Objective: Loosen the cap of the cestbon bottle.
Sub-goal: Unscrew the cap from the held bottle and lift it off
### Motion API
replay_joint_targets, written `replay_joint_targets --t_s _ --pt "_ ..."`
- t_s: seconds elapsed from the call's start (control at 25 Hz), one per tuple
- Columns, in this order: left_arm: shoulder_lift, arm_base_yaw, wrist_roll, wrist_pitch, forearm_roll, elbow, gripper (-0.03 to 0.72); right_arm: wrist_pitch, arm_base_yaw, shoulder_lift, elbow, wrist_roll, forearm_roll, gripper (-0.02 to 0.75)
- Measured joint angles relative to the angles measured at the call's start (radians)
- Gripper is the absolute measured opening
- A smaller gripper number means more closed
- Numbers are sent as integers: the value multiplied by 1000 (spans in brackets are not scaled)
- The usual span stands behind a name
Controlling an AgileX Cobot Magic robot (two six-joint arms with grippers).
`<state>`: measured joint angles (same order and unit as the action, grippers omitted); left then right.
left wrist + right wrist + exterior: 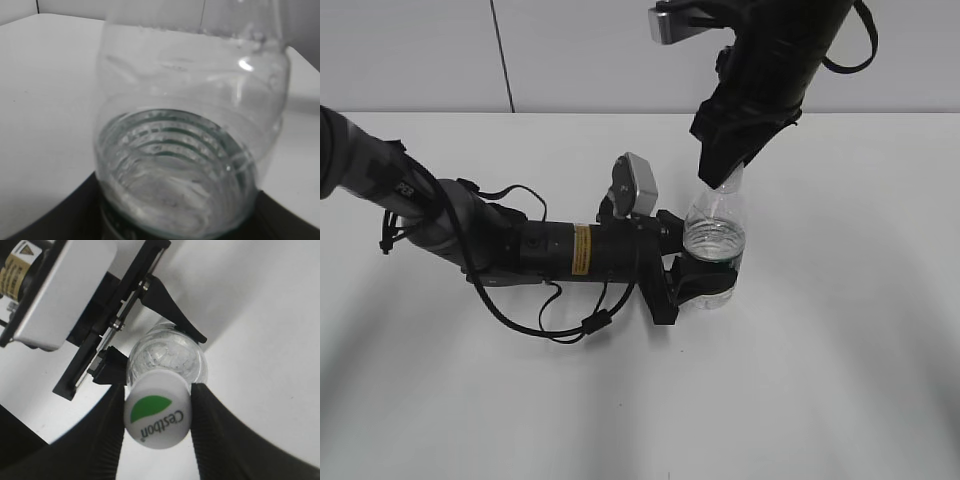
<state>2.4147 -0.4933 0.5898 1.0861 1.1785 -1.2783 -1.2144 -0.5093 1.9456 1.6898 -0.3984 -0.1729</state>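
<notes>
White desk, pale wall behind. Small clear plastic water bottle with dark green label band stands upright near desk centre, toward the far edge, partly filled with clear water. Left gripper closed around its lower body at the label. Right gripper comes from above, fingers pressed against both sides of the round white screw cap with green mark.

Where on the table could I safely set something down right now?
The table is bare right of the cestbon bottle and along the front edge. It is crowded just right of centre, where the left gripper clamps the bottle under the right gripper.
</notes>
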Motion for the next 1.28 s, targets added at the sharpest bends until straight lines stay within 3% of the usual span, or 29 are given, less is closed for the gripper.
replay_joint_targets --t_s 0.76,1.04,1.28 --pt "-3 3 1 -8 48 -7 390 -9 0 11 10 -987 -20 310" --pt "-3 5 1 -7 57 -8 390 -12 0 12 10 -1212 -25 309" --pt "-3 5 1 -6 57 -9 390 -13 0 9 10 -1285 -25 309"
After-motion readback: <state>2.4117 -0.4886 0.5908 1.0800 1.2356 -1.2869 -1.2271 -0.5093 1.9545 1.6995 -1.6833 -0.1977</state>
